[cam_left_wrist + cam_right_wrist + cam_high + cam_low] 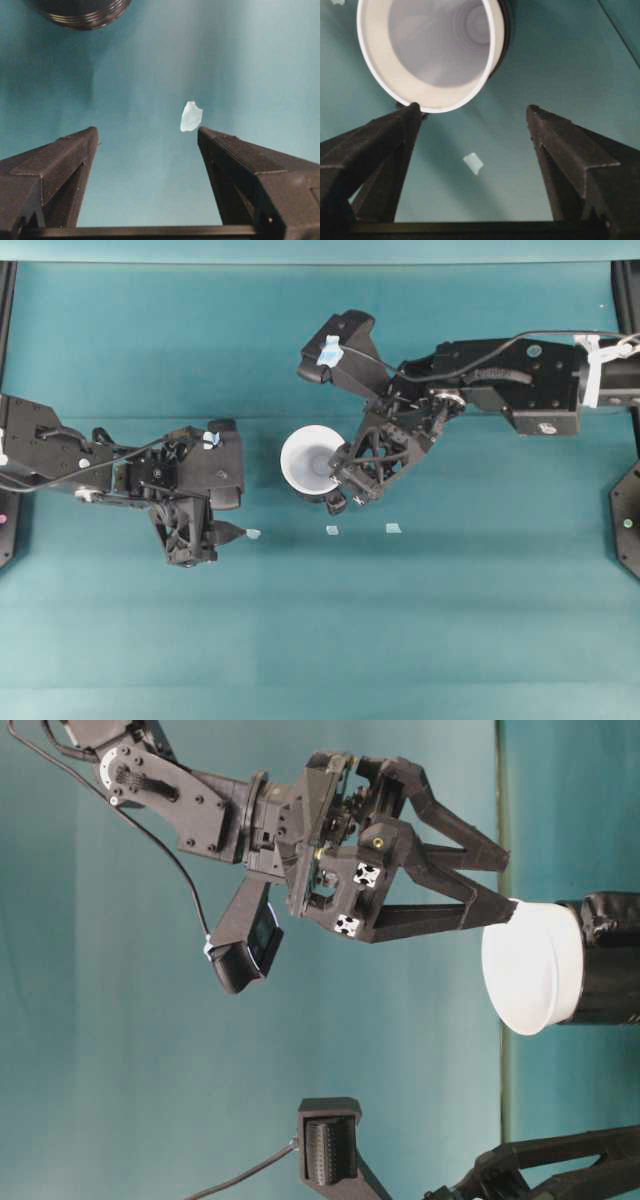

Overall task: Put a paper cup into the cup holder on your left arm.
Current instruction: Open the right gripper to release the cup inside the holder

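Right gripper (345,480) is hanging tilted over mid-tabletop (450,620), jaws spread, one fingertip touching the rim of the white paper cup (311,458), which is sitting in the black cup holder (612,958).

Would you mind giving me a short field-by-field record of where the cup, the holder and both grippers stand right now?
paper cup: upright, seated in the cup holder, rim and upper wall above it
cup holder: black, on the teal table, around the cup's lower part
right gripper: open, one fingertip at the cup's rim, gripping nothing
left gripper: open, empty, apart from the cup
tape scraps: on the table near the cup
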Robot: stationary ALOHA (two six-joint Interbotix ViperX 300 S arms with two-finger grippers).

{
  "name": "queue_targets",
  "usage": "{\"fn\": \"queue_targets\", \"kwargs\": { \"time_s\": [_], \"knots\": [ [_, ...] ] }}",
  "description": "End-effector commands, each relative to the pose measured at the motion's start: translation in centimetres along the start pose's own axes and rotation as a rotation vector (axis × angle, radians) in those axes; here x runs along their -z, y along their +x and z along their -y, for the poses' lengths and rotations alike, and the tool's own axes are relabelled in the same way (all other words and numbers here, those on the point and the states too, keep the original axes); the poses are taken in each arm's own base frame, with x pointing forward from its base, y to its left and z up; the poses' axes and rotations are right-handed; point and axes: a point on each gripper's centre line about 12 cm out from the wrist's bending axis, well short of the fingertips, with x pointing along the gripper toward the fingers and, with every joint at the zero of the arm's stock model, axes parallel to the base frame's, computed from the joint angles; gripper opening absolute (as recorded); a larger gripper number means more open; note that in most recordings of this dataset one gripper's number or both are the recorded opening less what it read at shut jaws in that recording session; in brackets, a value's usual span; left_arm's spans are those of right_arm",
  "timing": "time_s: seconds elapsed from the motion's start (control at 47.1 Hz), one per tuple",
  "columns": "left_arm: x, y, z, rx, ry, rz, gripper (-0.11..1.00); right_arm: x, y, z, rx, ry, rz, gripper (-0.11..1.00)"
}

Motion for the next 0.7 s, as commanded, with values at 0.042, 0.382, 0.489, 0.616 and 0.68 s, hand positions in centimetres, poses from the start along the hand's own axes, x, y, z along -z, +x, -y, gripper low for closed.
{"fn": "queue_targets", "kwargs": {
  "time_s": [0.042,0.382,0.489,0.616,0.68],
  "knots": [
    [-0.38,-0.05,0.07,0.002,0.004,0.015,0.86,-0.2,-1.19,-0.38,-0.015,-0.004,0.034,0.92],
    [-0.38,-0.05,-0.04,0.0,0.002,0.015,0.86,-0.21,-1.43,-0.41,-0.014,-0.01,0.041,0.92],
    [-0.38,-0.05,-0.04,0.0,0.002,0.015,0.86,-0.19,-1.49,-0.47,-0.015,-0.01,0.042,0.92],
    [-0.38,-0.05,-0.04,0.0,0.002,0.015,0.86,-0.27,-1.67,-0.59,-0.022,-0.013,0.055,0.92],
    [-0.38,-0.05,-0.04,0.0,0.002,0.015,0.86,-0.37,-1.8,-0.65,-0.027,-0.013,0.066,0.92]
  ]
}}
